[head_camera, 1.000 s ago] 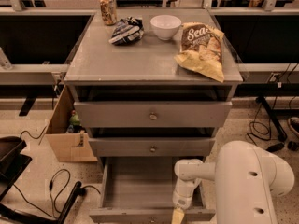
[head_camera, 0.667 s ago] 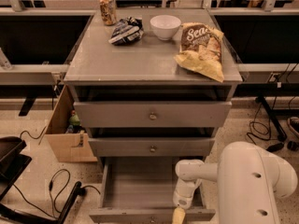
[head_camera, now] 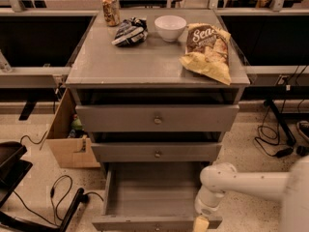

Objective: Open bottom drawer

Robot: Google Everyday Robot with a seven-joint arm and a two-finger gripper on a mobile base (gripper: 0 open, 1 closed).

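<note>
The bottom drawer (head_camera: 145, 197) of the grey cabinet stands pulled far out, its plain grey inside showing. Its slim front panel (head_camera: 140, 223) lies at the bottom edge of the view, and its knob is partly visible. My gripper (head_camera: 201, 223) is at the right end of that front panel, at the frame's lower edge, below the white wrist (head_camera: 208, 203). Only a yellowish tip of it shows. The middle drawer (head_camera: 157, 152) and the top drawer (head_camera: 157, 118) are shut, each with a small round knob.
On the cabinet top (head_camera: 145, 62) lie a chip bag (head_camera: 207, 52), a white bowl (head_camera: 170, 27), a can (head_camera: 111, 9) and a dark packet (head_camera: 129, 31). A cardboard box (head_camera: 67, 139) stands at the left. Cables (head_camera: 58, 197) lie on the floor.
</note>
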